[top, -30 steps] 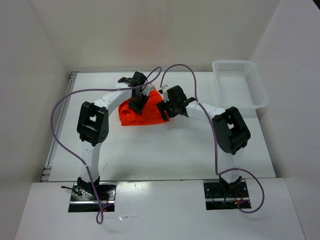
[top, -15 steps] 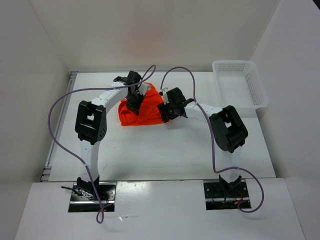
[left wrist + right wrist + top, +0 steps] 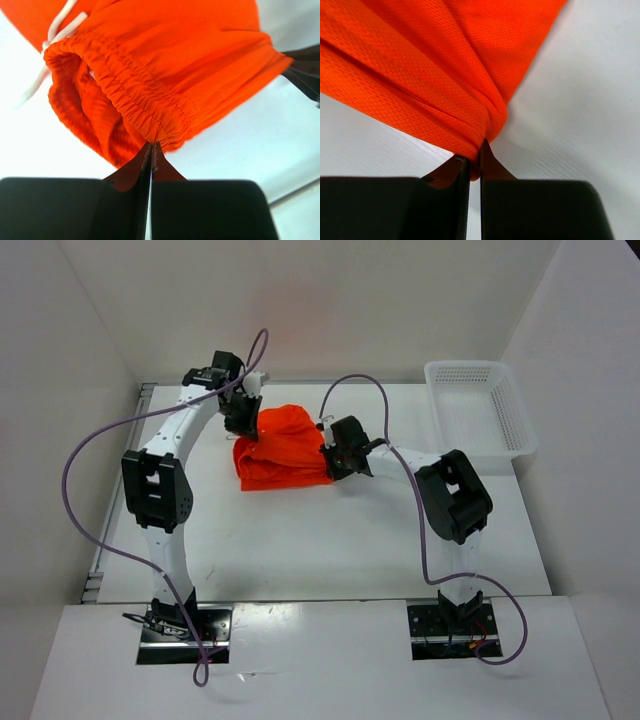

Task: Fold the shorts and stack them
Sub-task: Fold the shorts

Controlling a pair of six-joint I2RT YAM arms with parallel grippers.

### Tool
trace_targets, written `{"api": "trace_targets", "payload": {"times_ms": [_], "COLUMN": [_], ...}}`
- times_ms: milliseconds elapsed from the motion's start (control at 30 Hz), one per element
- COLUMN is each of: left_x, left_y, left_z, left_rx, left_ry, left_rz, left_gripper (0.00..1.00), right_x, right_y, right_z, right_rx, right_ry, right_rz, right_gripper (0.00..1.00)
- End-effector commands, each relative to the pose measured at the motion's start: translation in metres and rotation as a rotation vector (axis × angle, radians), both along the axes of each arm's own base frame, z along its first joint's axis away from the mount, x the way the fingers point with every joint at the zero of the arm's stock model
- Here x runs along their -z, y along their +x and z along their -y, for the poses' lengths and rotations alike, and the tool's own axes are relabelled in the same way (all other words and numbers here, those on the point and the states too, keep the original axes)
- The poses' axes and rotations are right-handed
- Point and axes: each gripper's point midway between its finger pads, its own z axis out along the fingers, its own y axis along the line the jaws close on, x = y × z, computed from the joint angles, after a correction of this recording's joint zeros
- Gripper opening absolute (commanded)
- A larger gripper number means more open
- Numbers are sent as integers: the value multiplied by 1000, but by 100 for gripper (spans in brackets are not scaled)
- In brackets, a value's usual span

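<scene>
shorts [image 3: 285, 445]: bright orange-red, fine mesh weave
drawstring [image 3: 57, 27]: white
basket [image 3: 465, 366]: white, dotted with holes
worktop [image 3: 320, 540]: plain white
arms [image 3: 185, 420]: white links, black joints
cables [image 3: 355, 377]: purple

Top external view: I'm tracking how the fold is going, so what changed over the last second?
The left gripper rose and shifted slightly left, jaws shut on the waistband, drawing the shorts out wider. The right gripper closed on the shorts' right edge, barely shifting. The basket did not move.
</scene>
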Motion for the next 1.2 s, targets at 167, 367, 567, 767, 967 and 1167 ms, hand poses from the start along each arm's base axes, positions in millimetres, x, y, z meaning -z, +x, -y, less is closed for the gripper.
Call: {"api": "trace_targets", "payload": {"times_ms": [167,367,567,767,967,1167], "left_x": [-33,-20,-21,11,-13,18], "left_y": [-31,-41,-32,-52,-54,-60], "left_z": [-58,-81,-86,-83,11,26], "left_rx": [-120,-173,-186,-179,52,92], "left_ry": [89,73,50,24,-130,-42], "left_rz": [-3,-39,-28,-124,-80,-93], "left_gripper": [0,0,0,0,27,46], "right_x": [-31,-76,-79,-54,-47,-43], "right_y": [14,39,22,-29,-30,-29], "right_z": [-12,16,20,-9,-8,-7], "right_rx": [9,163,52,-203,-204,-193], "right_ry": [10,-107,-224,-249,-256,-262], "right_rz": [97,278,347,313,305,297], "right_gripper": [0,0,0,8,13,13]}}
